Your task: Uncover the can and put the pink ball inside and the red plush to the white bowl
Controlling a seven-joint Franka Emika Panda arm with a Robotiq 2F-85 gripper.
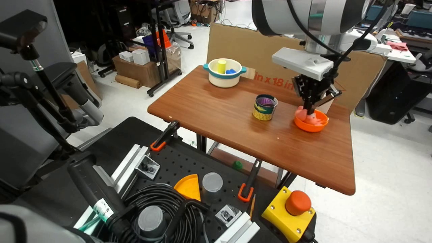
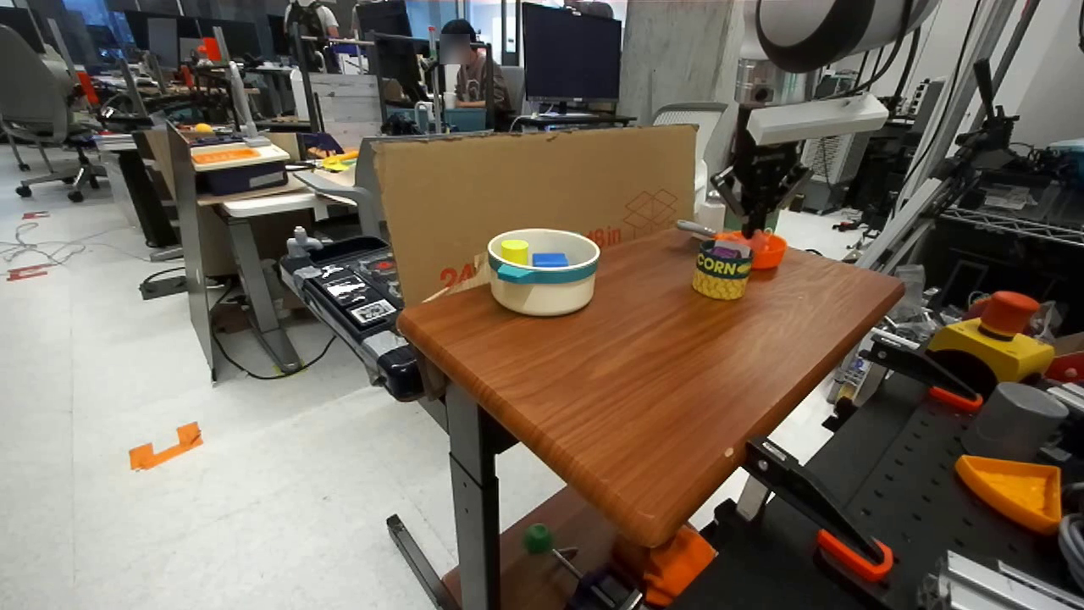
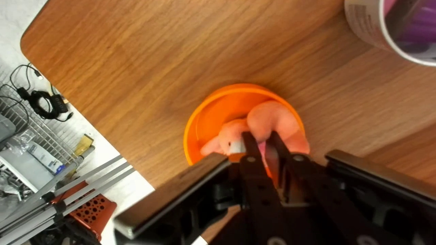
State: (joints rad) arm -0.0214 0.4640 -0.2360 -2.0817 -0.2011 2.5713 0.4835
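plush (image 3: 272,117): likely light, soft, squashy, hardly slippery | in orange bowl (image 3: 218,114), right of can (image 1: 264,114) | best hold: thick middle | gripper (image 3: 261,134): pinching plush there

place: robotics lab | signs: robot arm (image 1: 332,16), red push button (image 1: 298,202), perforated black bench (image 1: 187,163), monitor (image 2: 572,58)

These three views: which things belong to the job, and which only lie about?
For the job:
corn can
red plush, in the orange bowl
white bowl
pink ball, not clearly visible

Lying about, for example:
yellow cylinder, blue block (in white bowl)
coiled cable
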